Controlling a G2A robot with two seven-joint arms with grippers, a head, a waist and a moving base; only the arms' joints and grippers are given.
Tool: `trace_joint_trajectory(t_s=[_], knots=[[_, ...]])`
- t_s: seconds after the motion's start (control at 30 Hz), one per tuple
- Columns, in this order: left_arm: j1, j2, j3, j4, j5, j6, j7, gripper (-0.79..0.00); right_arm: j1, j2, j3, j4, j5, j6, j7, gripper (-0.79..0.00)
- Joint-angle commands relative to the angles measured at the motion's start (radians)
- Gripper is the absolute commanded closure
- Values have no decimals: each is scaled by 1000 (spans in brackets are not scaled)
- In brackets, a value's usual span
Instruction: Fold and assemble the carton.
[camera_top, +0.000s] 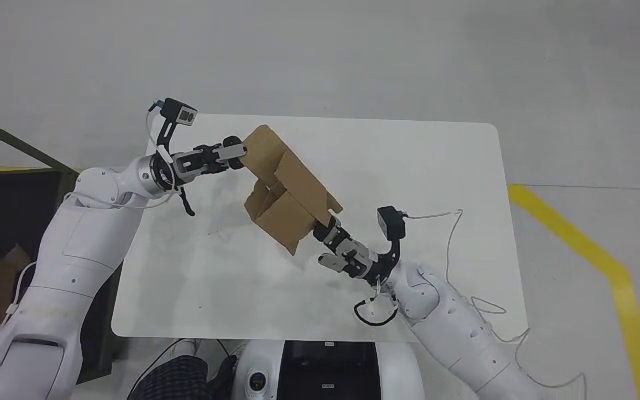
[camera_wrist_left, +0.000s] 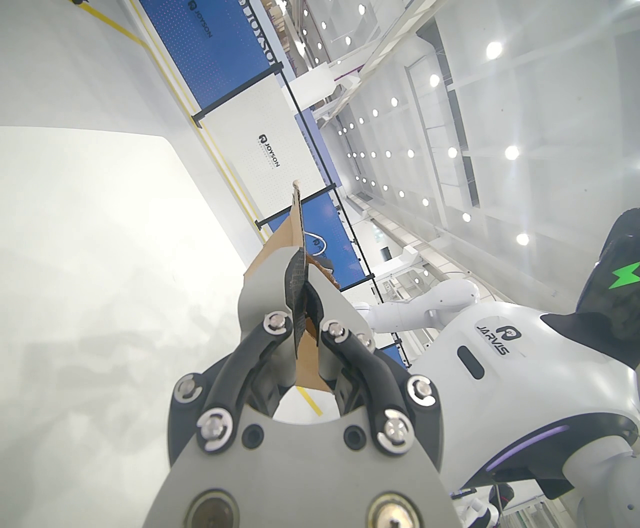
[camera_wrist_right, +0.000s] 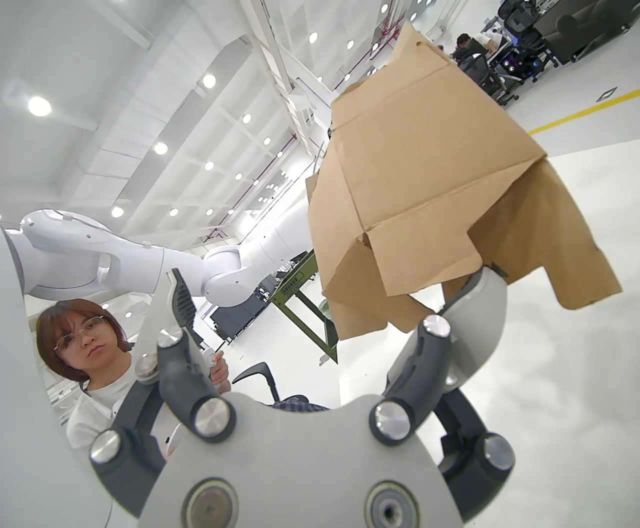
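Left gripper (camera_top: 236, 152) pinches far-left flap of brown cardboard carton (camera_top: 285, 190) over white table (camera_top: 440, 180). Right gripper (camera_top: 326, 246) spread wide at carton's near-right end.

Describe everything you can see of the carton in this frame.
The carton is plain brown cardboard, partly opened into a boxy body with creased panels and loose flaps hanging unfolded at one end. It sits tilted and appears to be held up above the white table. The left gripper is shut on the edge of one panel. The right gripper stands open at the opposite end, with one finger at a lower flap; whether it touches is unclear.
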Motion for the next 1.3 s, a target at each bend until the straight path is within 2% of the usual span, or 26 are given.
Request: trace_joint_trajectory(t_s=[0.0,0.33,0.7,0.93,1.27], knots=[[0,0,0,0,0,0,0,0,4,-1,-9,4,23,0,-16,-785],[0,0,0,0,0,0,0,0,15,6,-46,-36,118,0,-8,-785],[0,0,0,0,0,0,0,0,-3,39,-83,-139,290,0,135,-785],[0,0,0,0,0,0,0,0,-24,61,-76,-191,470,0,309,-785],[0,0,0,0,0,0,0,0,-69,59,-5,-244,765,0,679,-785]])
